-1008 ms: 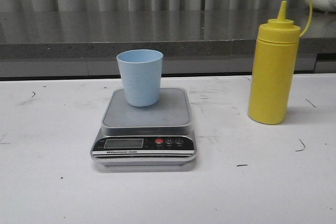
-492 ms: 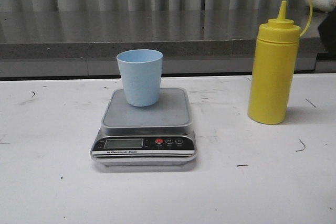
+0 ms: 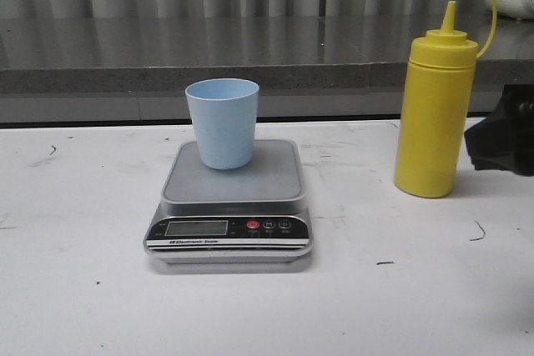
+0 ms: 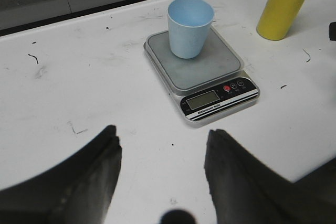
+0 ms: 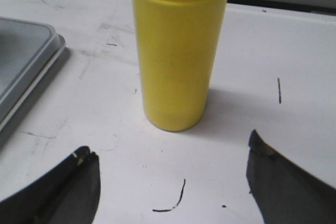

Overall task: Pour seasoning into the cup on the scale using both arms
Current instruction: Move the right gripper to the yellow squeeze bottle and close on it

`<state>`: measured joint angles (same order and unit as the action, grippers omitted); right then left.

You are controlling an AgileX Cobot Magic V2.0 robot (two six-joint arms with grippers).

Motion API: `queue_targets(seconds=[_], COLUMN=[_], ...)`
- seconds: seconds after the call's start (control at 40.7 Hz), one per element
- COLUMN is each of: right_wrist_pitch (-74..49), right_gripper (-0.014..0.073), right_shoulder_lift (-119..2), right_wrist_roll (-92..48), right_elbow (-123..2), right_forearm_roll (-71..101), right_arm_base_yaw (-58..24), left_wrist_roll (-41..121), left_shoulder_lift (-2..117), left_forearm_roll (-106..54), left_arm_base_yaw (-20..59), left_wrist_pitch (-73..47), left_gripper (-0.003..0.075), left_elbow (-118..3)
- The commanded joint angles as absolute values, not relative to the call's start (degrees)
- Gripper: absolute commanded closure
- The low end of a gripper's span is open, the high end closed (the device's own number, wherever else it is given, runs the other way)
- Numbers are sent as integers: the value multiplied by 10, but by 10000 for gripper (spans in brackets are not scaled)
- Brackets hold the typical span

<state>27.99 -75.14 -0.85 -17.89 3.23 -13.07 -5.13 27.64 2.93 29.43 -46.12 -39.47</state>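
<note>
Tapered blue cup (image 3: 222, 122) stands on steel scale (image 3: 231, 198); smooth yellow seasoning (image 3: 435, 109) right; both grippers (image 4: 160, 161) (image 5: 170, 182) spread, empty

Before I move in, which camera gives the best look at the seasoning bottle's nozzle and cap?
The front view: it shows the whole seasoning bottle upright, with nozzle and tethered cap. The right wrist view shows only its body, with the top cut off. The left wrist view catches just its lower part at the frame corner.

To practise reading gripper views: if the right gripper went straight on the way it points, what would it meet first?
Most likely the yellow seasoning bottle, upright on the table between the open right gripper fingers' line; depth is unclear.
</note>
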Motion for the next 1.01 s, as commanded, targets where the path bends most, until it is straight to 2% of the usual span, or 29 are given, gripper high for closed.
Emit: queue_targets(seconds=[0.0, 0.762, 0.983], right_wrist_pitch=[366, 682, 709], right_gripper=[2, 2, 2], right_shoulder_lift=[-786, -953, -1007], right_wrist_roll=[-9, -8, -8], right_elbow=[-191, -191, -224], right_forearm_roll=[34, 42, 44], right_arm_base_yaw=[-131, -131, -131], left_wrist_roll=[-57, -57, -57], left_shoulder_lift=[279, 279, 279], left_forearm_roll=[30, 30, 30], left_arm_base_yaw=[298, 298, 298], left_wrist_pitch=[-416, -416, -416], left_gripper=[356, 356, 356], left_elbow=[-410, -410, -410])
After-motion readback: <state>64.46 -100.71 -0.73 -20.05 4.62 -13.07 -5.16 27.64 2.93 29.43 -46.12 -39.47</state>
